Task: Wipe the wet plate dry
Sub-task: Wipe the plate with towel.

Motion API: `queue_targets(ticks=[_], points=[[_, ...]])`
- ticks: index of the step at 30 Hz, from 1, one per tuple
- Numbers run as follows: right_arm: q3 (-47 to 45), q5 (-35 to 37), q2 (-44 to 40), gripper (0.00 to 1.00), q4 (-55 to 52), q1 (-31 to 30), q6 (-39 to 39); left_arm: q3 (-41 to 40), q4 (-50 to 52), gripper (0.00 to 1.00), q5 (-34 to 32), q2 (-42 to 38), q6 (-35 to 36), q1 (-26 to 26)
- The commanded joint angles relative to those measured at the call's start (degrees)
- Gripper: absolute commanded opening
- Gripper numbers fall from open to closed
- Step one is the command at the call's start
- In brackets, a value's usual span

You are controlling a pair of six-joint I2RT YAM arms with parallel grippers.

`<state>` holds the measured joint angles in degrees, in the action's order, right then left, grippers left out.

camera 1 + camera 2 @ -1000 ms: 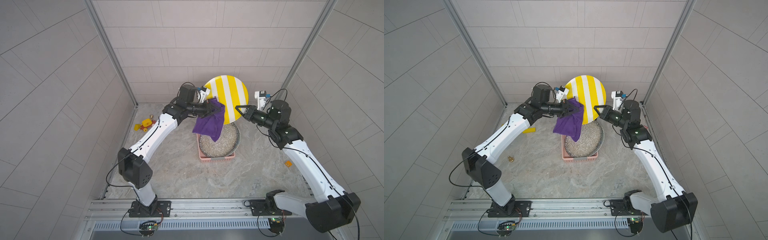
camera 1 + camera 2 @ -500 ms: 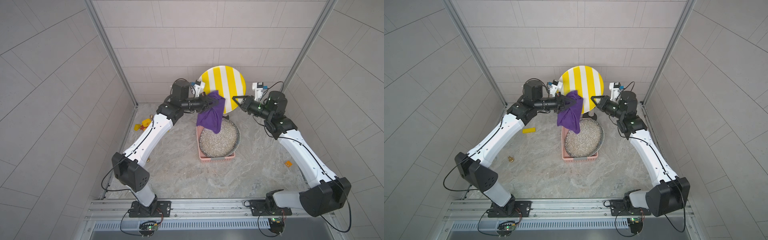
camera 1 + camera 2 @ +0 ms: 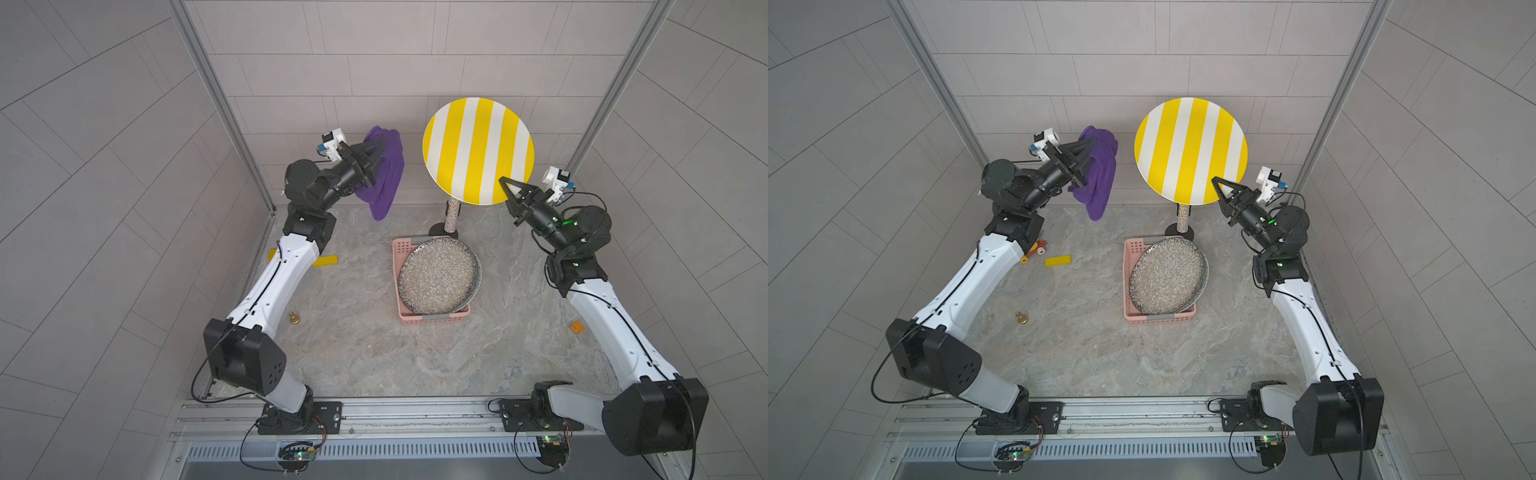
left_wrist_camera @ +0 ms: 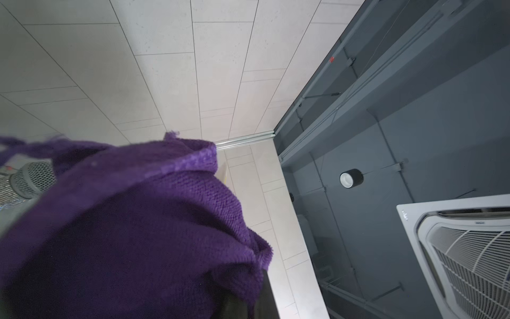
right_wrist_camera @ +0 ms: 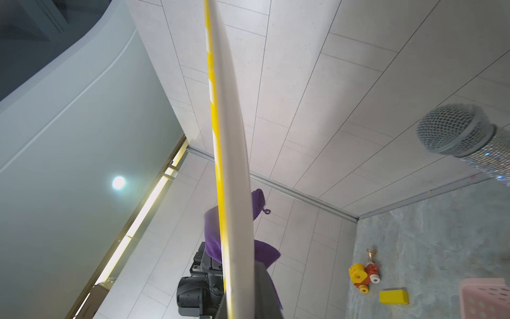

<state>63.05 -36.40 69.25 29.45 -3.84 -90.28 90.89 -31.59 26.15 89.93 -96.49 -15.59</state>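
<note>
Up in the air, the plate (image 3: 478,149) is pinched in the right claw (image 3: 503,182), cloth (image 3: 388,178) clamped in the left claw (image 3: 380,143) well to its left.

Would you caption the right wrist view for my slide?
Right gripper holds the striped plate edge-on; purple cloth hangs beyond.

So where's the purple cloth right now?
In both top views the purple cloth hangs from the left hand, raised near the back wall, on the robot's left of the striped plate and not touching it.
</note>
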Motion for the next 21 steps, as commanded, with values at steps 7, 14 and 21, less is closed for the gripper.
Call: queue_targets(ticks=[7, 14, 21], points=[[1.5, -2.6, 2.7, 0.00, 12.8, -8.7, -4.2, 2.4, -13.1, 0.00, -3.8, 3.9, -19.4, -4.4], [8.0, -1.3, 7.4, 0.00, 11.7, -12.9, -2.7, 6.7, -17.4, 0.00, -6.8, 6.2, -22.9, -8.9], [23.9, 5.5, 17.0, 0.00, 14.0, -5.5, -5.9, 9.0, -20.2, 0.00, -7.3, 8.2, -22.6, -13.6]])
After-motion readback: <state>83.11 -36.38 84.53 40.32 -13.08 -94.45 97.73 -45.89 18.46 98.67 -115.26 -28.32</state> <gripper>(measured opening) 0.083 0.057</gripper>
